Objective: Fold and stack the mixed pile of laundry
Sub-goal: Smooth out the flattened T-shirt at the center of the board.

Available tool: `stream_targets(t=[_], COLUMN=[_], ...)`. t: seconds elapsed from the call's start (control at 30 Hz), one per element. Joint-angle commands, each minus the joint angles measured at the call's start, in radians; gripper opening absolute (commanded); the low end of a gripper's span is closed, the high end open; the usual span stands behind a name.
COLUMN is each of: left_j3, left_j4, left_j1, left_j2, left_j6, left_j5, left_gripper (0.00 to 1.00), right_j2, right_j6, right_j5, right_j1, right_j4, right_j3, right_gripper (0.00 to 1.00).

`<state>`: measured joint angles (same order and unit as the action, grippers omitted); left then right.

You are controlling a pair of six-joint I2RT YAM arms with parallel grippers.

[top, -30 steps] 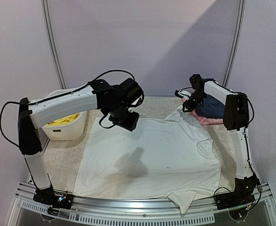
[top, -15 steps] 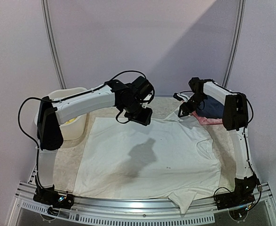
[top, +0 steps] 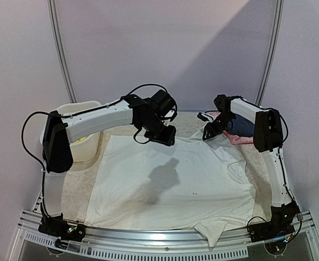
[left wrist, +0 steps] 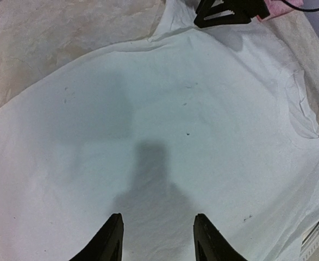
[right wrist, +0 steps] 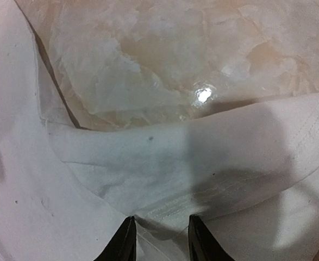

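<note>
T-shirt (top: 170, 179) sleeve cloth at the far right corner was straddled by the right gripper (right wrist: 160, 239), its fingers parted. The left gripper (left wrist: 158, 239) was held spread and empty above the far middle. The T-shirt was laid flat across the table (top: 72, 185); yellow shorts (top: 81, 140) were seen in the basket (top: 86, 149).

- T-shirt (top: 170, 179) lies spread across the middle of the desk (top: 75, 185) — near edge to far.
- Basket (top: 86, 152) stands far left, shorts (top: 80, 140) in it.
- Folded clothes (top: 243, 130) lie far right.

White basket (top: 81, 150), beige table (top: 74, 186)
</note>
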<state>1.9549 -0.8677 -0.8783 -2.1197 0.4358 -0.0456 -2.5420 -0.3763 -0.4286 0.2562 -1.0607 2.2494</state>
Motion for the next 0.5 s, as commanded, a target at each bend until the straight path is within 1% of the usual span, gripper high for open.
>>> stream_targets(t=[0.0,0.07,0.13,0.27,0.43,0.47], left_j3=[0.013,0.015,0.021,0.035,0.031,0.024], left_j4=[0.035,0.046,0.056,0.068,0.056,0.054], left_j1=[0.020,0.025,0.031,0.038,0.041,0.041], left_j2=[-0.004,-0.013,-0.023,-0.042,-0.038,-0.034], left_j6=[0.006,0.007,0.011,0.018,0.015,0.013], left_j5=[0.031,0.037,0.038,0.074,0.081,0.080], left_gripper=[0.45,0.45,0.45,0.45,0.45,0.45], right_j2=[-0.018,-0.010,-0.002,0.005,0.006,0.011], right_j6=[0.019,0.028,0.043,0.077,0.087,0.081], right_j5=[-0.014,-0.017,-0.018,-0.025,-0.016,-0.018], right_j1=[0.003,0.004,0.006,0.015,0.030,0.032], right_j4=[0.024,0.045,0.071,0.125,0.113,0.102], right_j3=[0.002,0.002,0.001,0.008,0.023,0.017], right_gripper=[0.27,0.17,0.09,0.00,0.00,0.02])
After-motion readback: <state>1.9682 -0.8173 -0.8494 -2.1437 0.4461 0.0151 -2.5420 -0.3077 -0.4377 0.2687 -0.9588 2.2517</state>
